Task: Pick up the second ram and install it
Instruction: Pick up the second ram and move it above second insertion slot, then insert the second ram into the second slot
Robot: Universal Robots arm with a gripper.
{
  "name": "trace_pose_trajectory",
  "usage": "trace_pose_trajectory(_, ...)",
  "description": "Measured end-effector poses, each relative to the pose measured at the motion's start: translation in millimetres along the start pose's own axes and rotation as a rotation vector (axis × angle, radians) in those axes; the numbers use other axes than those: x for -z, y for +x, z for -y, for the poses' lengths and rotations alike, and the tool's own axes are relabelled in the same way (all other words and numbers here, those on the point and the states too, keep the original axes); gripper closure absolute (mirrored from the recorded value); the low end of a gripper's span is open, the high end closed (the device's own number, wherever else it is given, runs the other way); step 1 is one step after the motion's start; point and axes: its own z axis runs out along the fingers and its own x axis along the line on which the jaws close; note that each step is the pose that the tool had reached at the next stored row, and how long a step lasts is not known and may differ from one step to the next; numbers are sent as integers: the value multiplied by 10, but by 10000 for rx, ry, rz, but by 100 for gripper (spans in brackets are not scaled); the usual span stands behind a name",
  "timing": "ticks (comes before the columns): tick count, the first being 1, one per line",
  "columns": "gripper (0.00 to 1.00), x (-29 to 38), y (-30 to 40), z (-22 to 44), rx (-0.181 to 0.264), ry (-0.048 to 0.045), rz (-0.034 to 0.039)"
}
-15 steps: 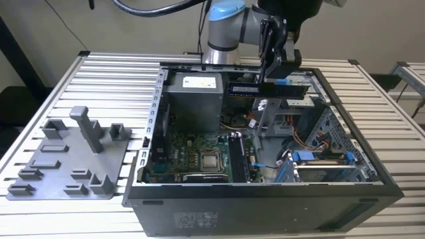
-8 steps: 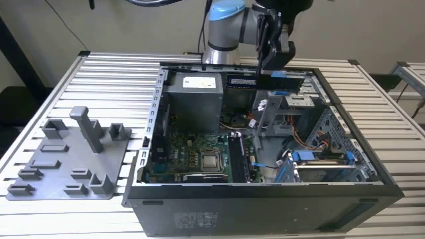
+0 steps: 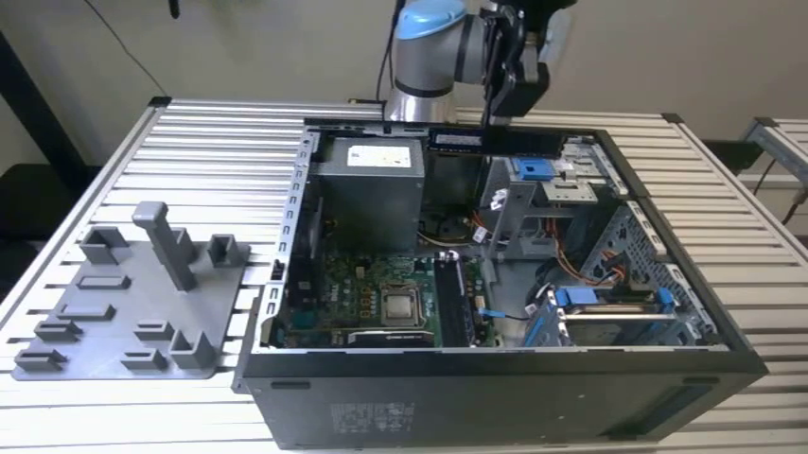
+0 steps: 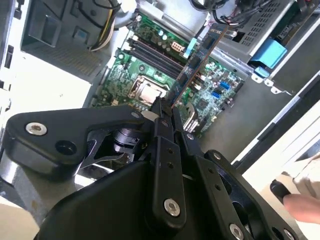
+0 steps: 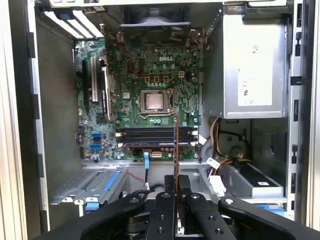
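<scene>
My gripper [image 3: 505, 118] hangs over the far side of the open computer case [image 3: 505, 364], shut on the second ram [image 3: 495, 142]. The ram is a thin dark stick, held level and lengthwise above the case's rim. In the first wrist view it shows edge-on, in the second with its chip-covered face at a slant, running out from between the black fingertips [image 4: 159, 116] as a narrow strip [image 4: 197, 60] [image 5: 176, 145]. Below it lies the green motherboard [image 5: 135, 75] with its dark memory slots [image 5: 150, 136] and the CPU socket [image 5: 155, 101]. The ram is well above the slots and touches nothing else.
A grey fixture plate [image 3: 127, 303] with upright blocks lies on the slatted table at the exterior view's left. Inside the case are the power supply [image 3: 366, 175], drive cages with blue latches [image 3: 536, 170] and loose cables [image 3: 574, 270]. A person's hand [image 4: 305, 205] shows beside the case.
</scene>
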Motion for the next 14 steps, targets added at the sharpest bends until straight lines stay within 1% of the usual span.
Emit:
trace_pose_trajectory(4,86,-1,-105,-6,-3,0,-1)
trace_pose_trajectory(7,86,-1,-168,-9,-9,0,-1)
trace_pose_trajectory(8,86,-1,-181,-10,-19,-1,-1)
trace_pose_trajectory(14,86,-1,-191,-11,-21,-1,-1)
